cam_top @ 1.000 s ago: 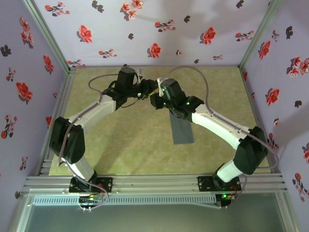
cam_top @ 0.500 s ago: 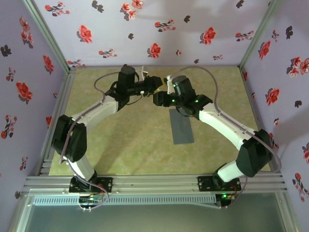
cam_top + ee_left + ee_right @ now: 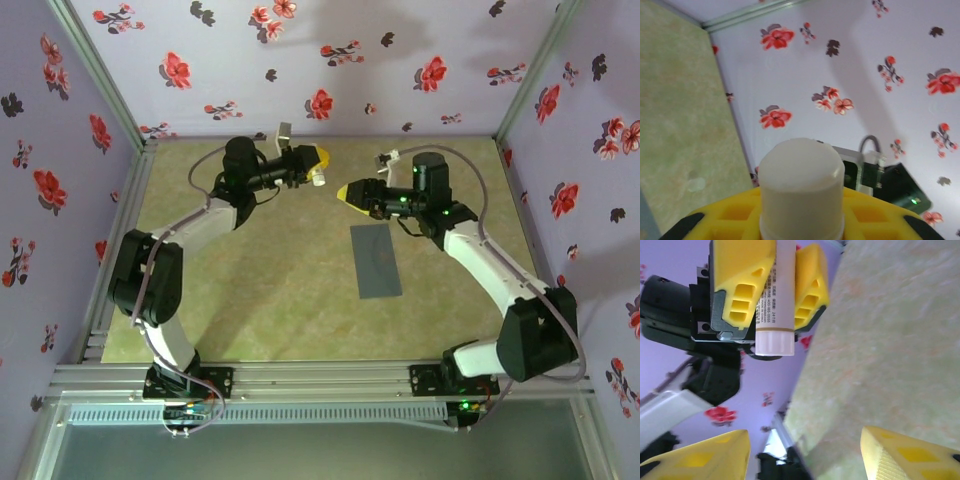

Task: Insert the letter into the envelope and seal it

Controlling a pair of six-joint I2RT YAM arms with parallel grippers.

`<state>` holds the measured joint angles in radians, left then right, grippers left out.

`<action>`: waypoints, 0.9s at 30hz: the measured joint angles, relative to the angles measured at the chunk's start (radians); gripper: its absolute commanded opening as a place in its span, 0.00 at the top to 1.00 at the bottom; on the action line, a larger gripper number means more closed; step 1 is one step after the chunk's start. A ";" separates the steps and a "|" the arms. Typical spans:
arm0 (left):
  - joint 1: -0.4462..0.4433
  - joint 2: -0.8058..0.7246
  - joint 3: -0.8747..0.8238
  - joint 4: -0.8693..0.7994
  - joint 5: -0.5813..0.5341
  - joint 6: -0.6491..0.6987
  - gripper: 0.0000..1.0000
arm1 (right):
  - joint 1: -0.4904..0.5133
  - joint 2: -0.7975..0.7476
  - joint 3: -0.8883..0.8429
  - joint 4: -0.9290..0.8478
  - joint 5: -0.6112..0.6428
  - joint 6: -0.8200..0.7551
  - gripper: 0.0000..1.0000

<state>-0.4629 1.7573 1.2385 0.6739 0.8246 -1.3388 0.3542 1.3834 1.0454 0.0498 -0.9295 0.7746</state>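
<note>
The grey envelope (image 3: 376, 260) lies flat on the table, right of centre, with no arm over it. The letter is out of view. Raised above the far part of the table, my left gripper (image 3: 308, 166) is shut on a small white stick (image 3: 319, 178). In the left wrist view the stick's rounded end (image 3: 801, 182) rises between the left gripper's (image 3: 801, 222) yellow fingers. My right gripper (image 3: 347, 193) faces it from the right, open and empty. In the right wrist view the stick (image 3: 775, 300) is clamped ahead of the right gripper (image 3: 805, 455).
Flowered purple walls (image 3: 330, 70) close in the green table (image 3: 260, 290) at the back and both sides. A metal rail (image 3: 320, 378) runs along the near edge by the arm bases.
My right gripper has opened and drawn back to the right, away from the stick. The left gripper has shifted slightly back and left with the stick. The envelope is now uncovered.
</note>
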 measured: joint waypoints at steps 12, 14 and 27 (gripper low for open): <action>-0.011 0.031 -0.030 0.172 0.034 -0.082 1.00 | 0.000 0.126 -0.016 0.425 -0.115 0.283 0.42; -0.015 0.039 -0.031 0.182 0.034 -0.090 1.00 | 0.005 0.144 -0.009 0.465 -0.120 0.310 0.42; -0.030 0.043 -0.030 0.206 0.034 -0.116 1.00 | 0.048 0.210 0.016 0.565 -0.126 0.380 0.55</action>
<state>-0.4931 1.8008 1.2083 0.8795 0.8585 -1.4551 0.4023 1.5932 1.0615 0.6144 -1.0557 1.1549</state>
